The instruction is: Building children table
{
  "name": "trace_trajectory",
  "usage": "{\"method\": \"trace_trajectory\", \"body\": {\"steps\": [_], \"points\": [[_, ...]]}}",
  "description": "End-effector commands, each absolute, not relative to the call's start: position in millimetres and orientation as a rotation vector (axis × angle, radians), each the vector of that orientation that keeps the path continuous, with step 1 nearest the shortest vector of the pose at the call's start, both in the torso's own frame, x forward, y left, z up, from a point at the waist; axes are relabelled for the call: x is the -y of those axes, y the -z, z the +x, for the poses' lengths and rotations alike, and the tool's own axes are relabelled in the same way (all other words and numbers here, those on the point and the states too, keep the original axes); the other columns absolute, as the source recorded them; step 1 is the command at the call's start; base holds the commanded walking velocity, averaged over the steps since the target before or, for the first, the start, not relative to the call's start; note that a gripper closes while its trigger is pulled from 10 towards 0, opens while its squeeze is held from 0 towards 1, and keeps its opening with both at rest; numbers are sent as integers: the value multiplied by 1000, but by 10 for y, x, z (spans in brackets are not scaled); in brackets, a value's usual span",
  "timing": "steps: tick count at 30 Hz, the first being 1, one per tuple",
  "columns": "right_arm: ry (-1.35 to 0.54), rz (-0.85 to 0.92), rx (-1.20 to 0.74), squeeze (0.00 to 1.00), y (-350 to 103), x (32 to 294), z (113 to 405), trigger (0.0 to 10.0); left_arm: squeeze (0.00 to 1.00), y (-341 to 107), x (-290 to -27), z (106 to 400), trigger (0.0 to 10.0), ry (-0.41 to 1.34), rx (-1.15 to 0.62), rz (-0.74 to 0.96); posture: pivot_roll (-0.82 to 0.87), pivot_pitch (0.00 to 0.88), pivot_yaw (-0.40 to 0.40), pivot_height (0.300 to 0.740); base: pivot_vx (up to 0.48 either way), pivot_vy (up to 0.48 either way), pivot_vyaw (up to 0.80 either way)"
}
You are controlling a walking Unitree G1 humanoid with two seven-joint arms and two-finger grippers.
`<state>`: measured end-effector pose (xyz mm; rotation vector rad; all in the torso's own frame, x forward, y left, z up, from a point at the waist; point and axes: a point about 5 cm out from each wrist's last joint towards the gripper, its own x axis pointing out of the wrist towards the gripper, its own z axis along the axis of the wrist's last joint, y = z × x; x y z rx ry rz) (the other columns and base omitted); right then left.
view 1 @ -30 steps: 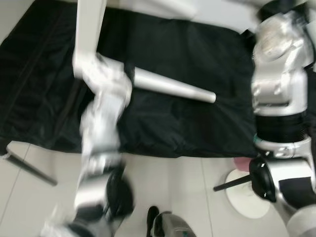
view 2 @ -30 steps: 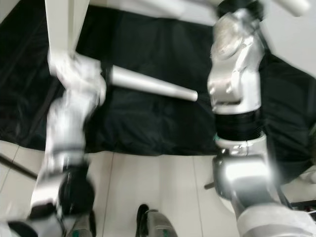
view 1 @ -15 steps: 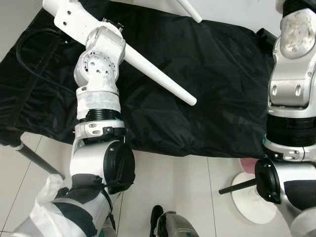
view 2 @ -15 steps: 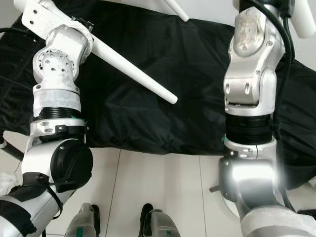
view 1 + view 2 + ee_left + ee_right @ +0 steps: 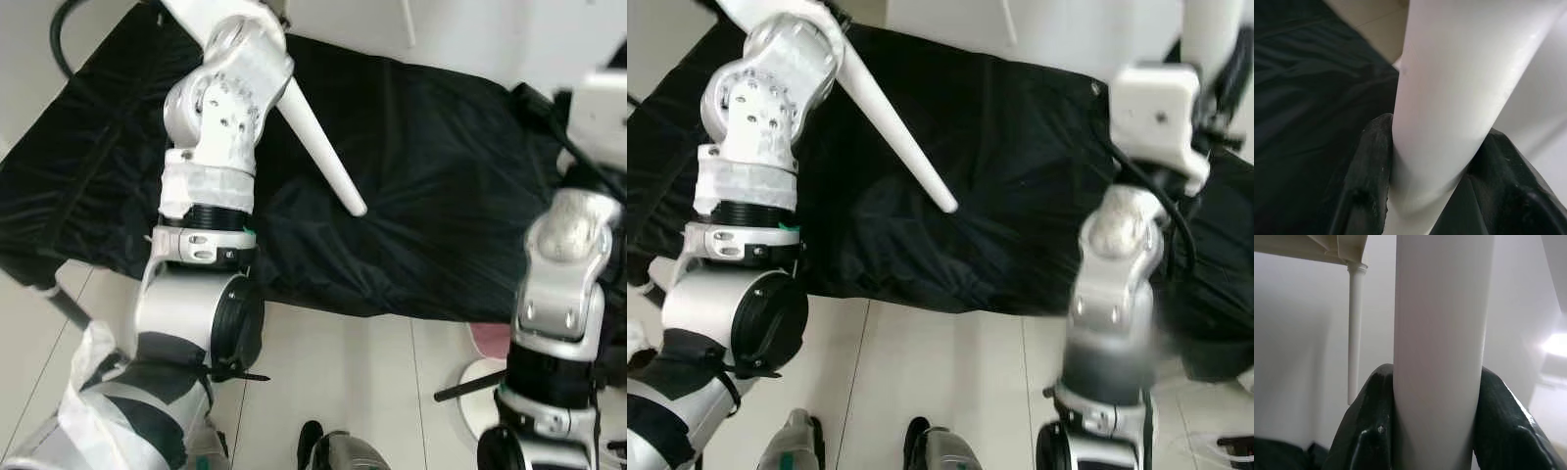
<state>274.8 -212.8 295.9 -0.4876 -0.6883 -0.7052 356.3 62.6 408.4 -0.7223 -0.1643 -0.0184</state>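
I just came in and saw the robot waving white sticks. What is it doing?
It's putting together a little table. The left gripper is clamped on a white table leg that slants over a black cloth. The right gripper grips another white leg, with part of the table's white frame close by.

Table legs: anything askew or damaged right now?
Nothing looks damaged. The left hand is shut on a white tapered leg that slants down over the black cloth, its tip free. The right hand is shut on another white leg, with a fitted leg under the tabletop behind it.
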Motion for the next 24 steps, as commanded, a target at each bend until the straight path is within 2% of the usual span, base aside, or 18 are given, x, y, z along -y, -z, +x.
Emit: {"method": "trace_trajectory", "body": {"steps": [1,24], "points": [[545,-522,365,0,-2304,2050,2999,0,0,-4923,-416,2893,0,766,692,-810,-8,186,-97,740,0,0,0],[545,-522,365,0,-2304,2050,2999,0,0,-4923,-416,2893,0,766,692,-810,-8,186,-97,740,0,0,0]]}}
